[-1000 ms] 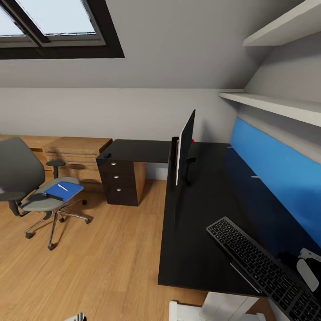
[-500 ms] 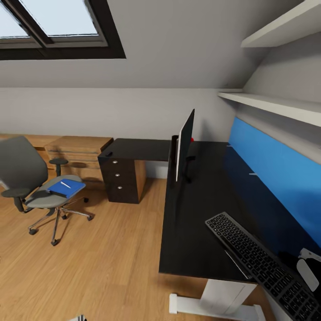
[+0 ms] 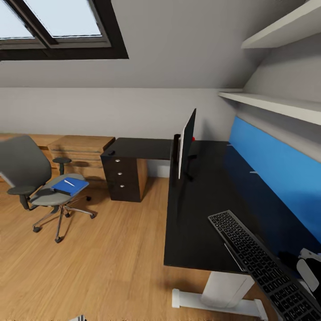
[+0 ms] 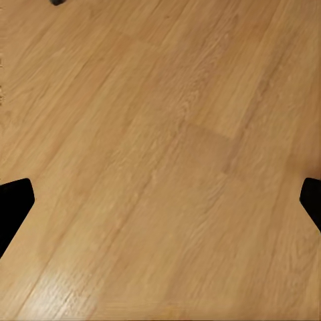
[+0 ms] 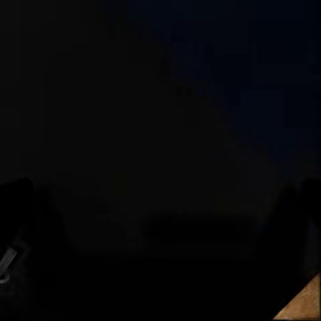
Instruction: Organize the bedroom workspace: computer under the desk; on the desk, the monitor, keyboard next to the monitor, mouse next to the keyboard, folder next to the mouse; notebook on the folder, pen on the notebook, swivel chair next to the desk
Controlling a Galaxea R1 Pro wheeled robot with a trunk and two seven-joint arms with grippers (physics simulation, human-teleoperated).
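Head view, monitor point(image 3: 186, 143) and keyboard point(image 3: 261, 263) on worktop point(image 3: 196, 223), folder point(image 3: 69, 185) on chair point(image 3: 38, 187) at left, left fingers point(image 4: 15, 207) spread wide over floor point(image 4: 160, 160), empty, right fingers' state unclear.

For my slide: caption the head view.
Monitor and keyboard on black desk; blue folder waits on swivel chair.

The black desk point(image 3: 196, 214) is seen carrying the monitor point(image 3: 186, 142), edge-on toward its far end, and the keyboard point(image 3: 263, 263) at its near end. Well apart from the desk, the swivel chair point(image 3: 40, 187) is parked on the wooden floor point(image 3: 102, 267), with a blue folder point(image 3: 69, 185) laid on its seat and a white pen point(image 3: 69, 182) resting on top.
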